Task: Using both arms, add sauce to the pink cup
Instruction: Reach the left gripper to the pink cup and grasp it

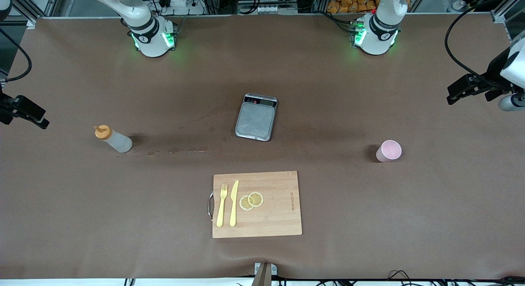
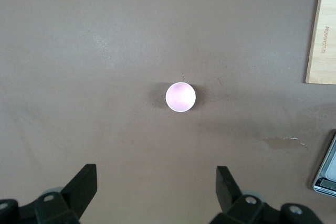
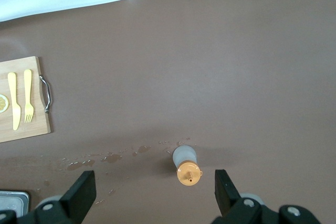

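Note:
The sauce bottle [image 1: 112, 139], whitish with an orange nozzle cap, stands upright on the brown table toward the right arm's end. In the right wrist view the bottle [image 3: 186, 163] is far below my open right gripper [image 3: 153, 190], nearer one finger. The pink cup [image 1: 389, 150] stands upright and empty toward the left arm's end. In the left wrist view the cup [image 2: 180, 97] lies far below and ahead of my open left gripper [image 2: 156, 187]. Both grippers hang high at the table's ends: the right gripper [image 1: 39, 120] and the left gripper [image 1: 453, 98].
A grey kitchen scale [image 1: 256, 117] sits mid-table. A wooden cutting board [image 1: 279, 212] with a yellow fork [image 1: 222, 204], knife [image 1: 234, 202] and lemon slices [image 1: 251, 200] lies nearer the front camera. Wet stains [image 1: 176, 150] run between bottle and scale.

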Tool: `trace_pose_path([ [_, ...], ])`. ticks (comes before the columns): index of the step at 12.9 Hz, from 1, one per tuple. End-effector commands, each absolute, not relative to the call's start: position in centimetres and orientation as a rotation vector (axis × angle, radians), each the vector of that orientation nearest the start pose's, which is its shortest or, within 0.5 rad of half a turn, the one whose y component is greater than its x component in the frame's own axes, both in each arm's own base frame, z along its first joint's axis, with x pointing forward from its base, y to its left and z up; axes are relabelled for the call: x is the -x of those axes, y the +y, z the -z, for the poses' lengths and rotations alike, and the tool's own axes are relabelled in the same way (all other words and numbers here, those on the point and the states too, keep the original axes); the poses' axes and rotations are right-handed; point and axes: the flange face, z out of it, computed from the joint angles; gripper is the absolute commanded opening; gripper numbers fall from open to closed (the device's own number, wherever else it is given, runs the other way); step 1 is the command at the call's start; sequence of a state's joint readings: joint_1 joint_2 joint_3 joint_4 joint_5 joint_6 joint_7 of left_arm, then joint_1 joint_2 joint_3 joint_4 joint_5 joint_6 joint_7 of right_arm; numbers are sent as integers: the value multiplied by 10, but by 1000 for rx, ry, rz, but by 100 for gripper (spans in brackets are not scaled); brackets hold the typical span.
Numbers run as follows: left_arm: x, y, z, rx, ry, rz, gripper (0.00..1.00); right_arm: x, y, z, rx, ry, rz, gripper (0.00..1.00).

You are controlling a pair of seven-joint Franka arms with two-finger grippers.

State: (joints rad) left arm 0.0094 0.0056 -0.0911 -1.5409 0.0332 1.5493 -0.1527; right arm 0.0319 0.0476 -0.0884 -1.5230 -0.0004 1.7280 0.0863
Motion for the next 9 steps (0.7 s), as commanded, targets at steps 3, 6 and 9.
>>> trace_pose_path([
  [3,-554,-40,-638,3127,-97,-3,100,-586,-35,-638,3125,216,246,100],
  [6,-566,-35,-613,3110,-101,-69,100,-587,-39,-635,3129,227,242,100],
  [9,-592,-27,-549,3110,-120,-234,100,-597,-63,-615,3127,290,203,100],
])
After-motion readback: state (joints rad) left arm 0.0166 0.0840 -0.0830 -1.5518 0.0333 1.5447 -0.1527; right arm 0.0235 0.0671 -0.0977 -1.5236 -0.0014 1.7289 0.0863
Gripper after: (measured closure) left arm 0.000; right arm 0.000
